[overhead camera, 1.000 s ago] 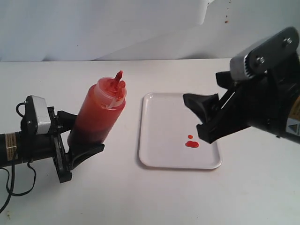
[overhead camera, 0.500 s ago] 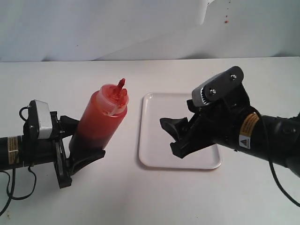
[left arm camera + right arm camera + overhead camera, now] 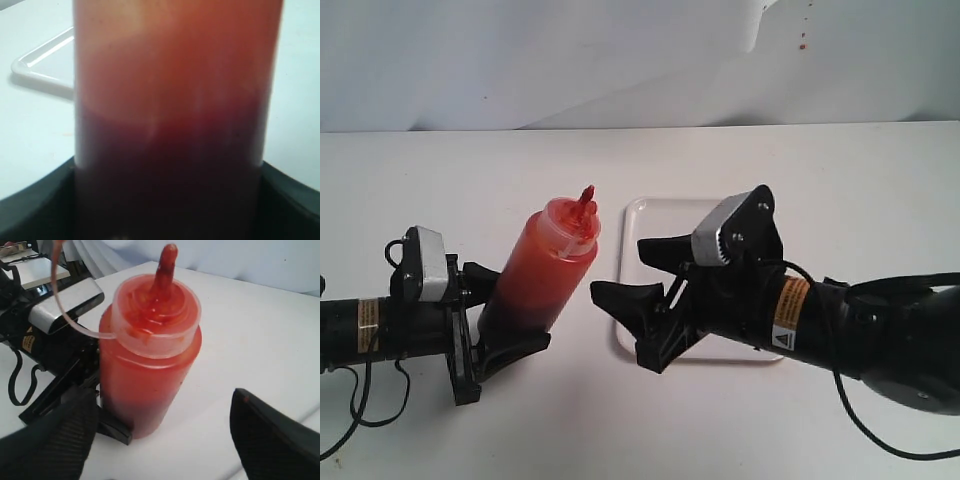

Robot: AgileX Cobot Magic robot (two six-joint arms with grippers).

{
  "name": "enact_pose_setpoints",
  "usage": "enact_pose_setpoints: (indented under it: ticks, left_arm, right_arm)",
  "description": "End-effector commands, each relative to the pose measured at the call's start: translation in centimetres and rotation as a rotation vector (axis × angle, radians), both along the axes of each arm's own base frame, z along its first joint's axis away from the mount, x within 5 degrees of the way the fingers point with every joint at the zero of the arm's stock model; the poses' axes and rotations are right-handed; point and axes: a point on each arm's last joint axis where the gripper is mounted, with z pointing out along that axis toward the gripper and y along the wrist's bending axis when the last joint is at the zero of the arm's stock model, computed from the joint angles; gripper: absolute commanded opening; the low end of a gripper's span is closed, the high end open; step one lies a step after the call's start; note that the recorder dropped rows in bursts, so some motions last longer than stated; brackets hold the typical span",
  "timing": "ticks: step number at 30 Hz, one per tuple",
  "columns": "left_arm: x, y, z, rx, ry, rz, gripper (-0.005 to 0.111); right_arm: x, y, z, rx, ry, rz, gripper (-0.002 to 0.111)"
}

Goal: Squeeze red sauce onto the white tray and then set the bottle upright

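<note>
Tilted bottle [image 3: 542, 275] pinched by left gripper [image 3: 510, 310]; spread right gripper [image 3: 620, 268] across white tray [image 3: 660, 215].

A white table [image 3: 440, 180] meets a pale, creased backdrop [image 3: 520, 60].

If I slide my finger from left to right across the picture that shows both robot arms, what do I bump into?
The left gripper, jaws holding the bottle's bottom → the bottle → the right gripper, jaws open. The tray sits partly behind that gripper, so it has no clear place in line.
</note>
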Motion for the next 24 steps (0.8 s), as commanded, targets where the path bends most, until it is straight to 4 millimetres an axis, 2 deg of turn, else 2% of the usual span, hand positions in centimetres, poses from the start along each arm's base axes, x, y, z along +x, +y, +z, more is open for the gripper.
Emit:
enact_pose_setpoints:
  ticks: [1,3,9,12,16,24]
  left_arm:
    - [0.2,-0.3,0.8,-0.065,-0.020,-0.005,0.000]
    - [0.2,-0.3,0.8,-0.065,-0.020,-0.005,0.000]
    - [0.2,-0.3,0.8,-0.065,-0.020,-0.005,0.000]
    - [0.2,-0.3,0.8,-0.065,-0.020,-0.005,0.000]
    - [0.2,-0.3,0.8,-0.065,-0.020,-0.005,0.000]
    - [0.1,-0.3,0.7,-0.074,0.009,-0.011,0.000]
  right_arm:
    - [0.7,1.7,0.0,0.017,-0.035,0.069,0.068]
    - [1.1,3.1,0.2,0.012,-0.047,0.096,0.068]
    - [1.9,6.5,-0.5,-0.152,-0.025,0.115,0.068]
    - [2.2,7.6,0.1,-0.121,-0.044,0.119,0.068]
    - [2.7,8.2,0.9,-0.096,-0.063,0.113,0.068]
    - [2.9,8.0,0.7,-0.122,-0.061,0.076,0.068]
